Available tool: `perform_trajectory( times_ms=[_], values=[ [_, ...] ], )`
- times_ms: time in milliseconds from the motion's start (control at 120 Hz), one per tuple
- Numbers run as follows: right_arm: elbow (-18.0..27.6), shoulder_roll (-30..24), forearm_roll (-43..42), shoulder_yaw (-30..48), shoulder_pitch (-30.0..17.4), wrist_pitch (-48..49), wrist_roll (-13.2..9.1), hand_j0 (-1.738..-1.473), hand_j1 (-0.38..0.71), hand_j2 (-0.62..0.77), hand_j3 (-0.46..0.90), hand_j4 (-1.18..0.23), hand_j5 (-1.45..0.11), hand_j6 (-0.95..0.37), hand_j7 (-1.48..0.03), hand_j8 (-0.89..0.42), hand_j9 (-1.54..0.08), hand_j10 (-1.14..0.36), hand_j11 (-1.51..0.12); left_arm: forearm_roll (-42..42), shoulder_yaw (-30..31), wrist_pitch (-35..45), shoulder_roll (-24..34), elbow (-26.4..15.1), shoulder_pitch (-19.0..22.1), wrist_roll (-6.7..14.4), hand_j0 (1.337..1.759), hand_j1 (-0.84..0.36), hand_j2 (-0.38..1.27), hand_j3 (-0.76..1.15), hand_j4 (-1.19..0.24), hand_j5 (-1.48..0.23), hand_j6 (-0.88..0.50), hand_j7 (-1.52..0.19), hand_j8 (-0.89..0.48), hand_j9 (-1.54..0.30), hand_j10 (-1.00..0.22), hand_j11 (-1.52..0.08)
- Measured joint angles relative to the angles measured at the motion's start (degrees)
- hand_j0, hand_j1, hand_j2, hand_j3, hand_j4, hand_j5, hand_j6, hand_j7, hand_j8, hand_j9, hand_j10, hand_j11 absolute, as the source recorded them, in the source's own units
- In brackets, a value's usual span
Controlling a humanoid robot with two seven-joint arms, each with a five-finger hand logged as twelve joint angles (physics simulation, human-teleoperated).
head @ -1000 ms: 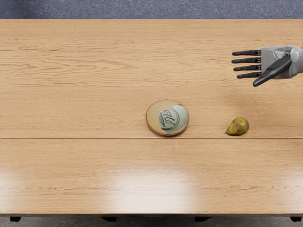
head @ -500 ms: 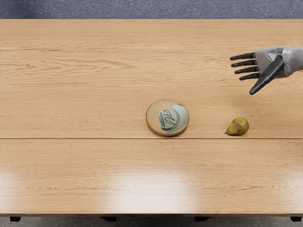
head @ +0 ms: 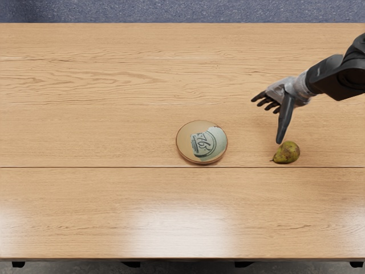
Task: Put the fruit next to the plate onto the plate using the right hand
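Right hand (head: 278, 101) spread, holding nothing, above the light wooden table (head: 102, 194); thumb points down, tip just above the yellow-green pear (head: 286, 152), contact unclear. Pear lies on the table right of the small round ceramic plate with brown rim (head: 201, 141), apart from it.

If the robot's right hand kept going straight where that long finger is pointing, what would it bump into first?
Most likely the pear: the open right hand aims its longest finger down at it, almost touching in the picture. Its height above the table is unclear.
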Motion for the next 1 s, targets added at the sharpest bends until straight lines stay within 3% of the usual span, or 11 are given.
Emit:
perform_trajectory(
  times_ms=[342, 500, 667, 1000],
  values=[
    [24.3, -9.7, -10.3, -4.4, 1.1, -17.9, 0.0, -1.658, -0.35, 0.00, 0.00, 0.00, 0.00, 0.00, 0.00, 0.00, 0.00, 0.00, 0.00, 0.0, 0.0, 0.0, 0.0, 0.0, 0.0, 0.0, 1.658, 0.33, 0.00, 0.00, -0.01, -0.02, -0.01, -0.02, -0.01, -0.02, -0.01, -0.02],
    [31.9, -13.6, -13.5, -7.1, 0.5, -25.4, 0.0, -1.658, -0.33, 0.00, 0.00, -0.02, -0.03, -0.02, -0.03, -0.02, -0.03, -0.02, -0.03, 0.0, 0.1, 0.0, 0.0, 0.0, 0.0, 0.0, 1.658, 0.33, 0.00, 0.00, -0.01, -0.02, -0.01, -0.02, -0.01, -0.02, -0.01, -0.02],
    [35.0, -14.5, -18.9, -9.1, -2.3, -33.4, 0.0, -1.658, -0.29, -0.01, 0.00, -0.05, -0.07, -0.05, -0.06, -0.05, -0.07, -0.05, -0.07, 0.0, 0.1, 0.0, 0.0, 0.0, 0.0, 0.0, 1.658, 0.33, 0.00, 0.00, -0.01, -0.02, -0.01, -0.02, -0.01, -0.02, -0.01, -0.02],
    [36.3, -12.4, -28.3, -10.1, -9.2, -45.1, 0.0, -1.658, -0.25, -0.02, 0.00, -0.09, -0.11, -0.09, -0.11, -0.09, -0.11, -0.09, -0.11, 0.0, 0.0, 0.0, 0.0, 0.0, 0.1, 0.0, 1.658, 0.33, 0.00, 0.00, -0.01, -0.02, -0.01, -0.02, -0.01, -0.02, -0.01, -0.02]
  ],
)
